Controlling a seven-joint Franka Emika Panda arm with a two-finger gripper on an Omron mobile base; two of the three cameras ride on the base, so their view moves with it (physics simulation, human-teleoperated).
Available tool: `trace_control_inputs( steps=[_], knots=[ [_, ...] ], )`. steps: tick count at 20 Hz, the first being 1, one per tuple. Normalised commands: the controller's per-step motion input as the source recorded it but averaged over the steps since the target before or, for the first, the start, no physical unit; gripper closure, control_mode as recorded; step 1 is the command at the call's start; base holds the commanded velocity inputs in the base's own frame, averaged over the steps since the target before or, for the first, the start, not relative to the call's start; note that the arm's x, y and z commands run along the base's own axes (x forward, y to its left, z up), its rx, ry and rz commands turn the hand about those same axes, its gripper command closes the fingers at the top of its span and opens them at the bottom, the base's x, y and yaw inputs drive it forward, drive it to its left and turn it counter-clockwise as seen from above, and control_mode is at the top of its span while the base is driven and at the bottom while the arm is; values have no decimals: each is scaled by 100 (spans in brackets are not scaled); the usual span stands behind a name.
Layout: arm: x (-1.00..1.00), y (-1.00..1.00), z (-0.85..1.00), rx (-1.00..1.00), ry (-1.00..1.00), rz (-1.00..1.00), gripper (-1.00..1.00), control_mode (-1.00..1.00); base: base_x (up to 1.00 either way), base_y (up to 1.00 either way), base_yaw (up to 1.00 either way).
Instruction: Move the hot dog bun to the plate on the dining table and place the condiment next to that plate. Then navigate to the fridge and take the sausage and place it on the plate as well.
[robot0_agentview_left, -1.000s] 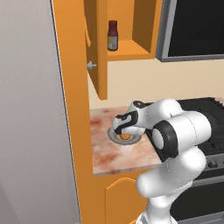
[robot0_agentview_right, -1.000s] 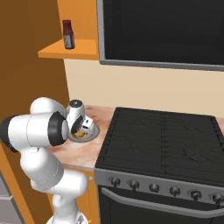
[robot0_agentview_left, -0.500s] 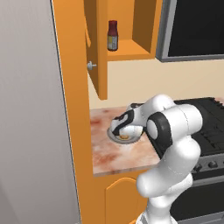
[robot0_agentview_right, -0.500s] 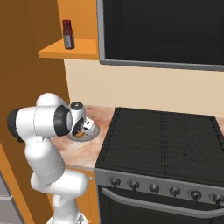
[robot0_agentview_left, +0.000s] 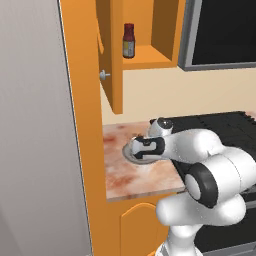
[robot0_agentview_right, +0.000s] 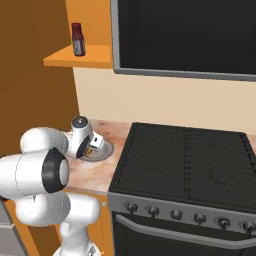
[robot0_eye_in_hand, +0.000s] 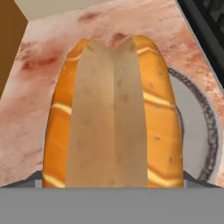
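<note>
The hot dog bun (robot0_eye_in_hand: 113, 118), orange-tan with a pale lengthwise split, is held in my gripper just above a small grey dish (robot0_eye_in_hand: 199, 127) on the marbled counter. It is very close under the hand, between where the fingers reach down. My gripper (robot0_agentview_left: 143, 152) (robot0_agentview_right: 94, 145) is pressed low over that dish (robot0_agentview_left: 128, 152), fingers pointing down around the bun. The condiment (robot0_agentview_left: 129, 41) (robot0_agentview_right: 77, 39), a dark bottle with a red cap, stands on the open orange cabinet shelf above. The plate, dining table and sausage are out of view.
An open orange cabinet door (robot0_agentview_left: 111, 50) hangs above the counter (robot0_agentview_left: 120, 177) on the left. A black stove (robot0_agentview_right: 190, 160) borders the counter on the right, with a black oven front (robot0_agentview_right: 185, 35) above it. A tall grey panel (robot0_agentview_left: 35, 130) stands at the far left.
The arm has folded lower and its elbow has swung toward the camera. The hand has begun to lift the bun off the dish.
</note>
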Motion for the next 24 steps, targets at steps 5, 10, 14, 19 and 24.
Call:
trace_control_inputs(
  steps=[5, 10, 14, 19, 24],
  knots=[
    [-79, -19, 100, 0, -2, 0, 100, -100, 0, 0, 0],
    [-79, -13, 100, 0, 8, 0, 100, -100, 0, 0, 0],
    [-99, -23, 100, 0, 19, 0, 100, -100, 0, 0, 0],
    [-74, -19, 85, 0, 24, 0, 100, -100, 0, 0, 0],
    [-20, -4, 87, 0, 18, 0, 100, -100, 0, 0, 0]
  ],
)
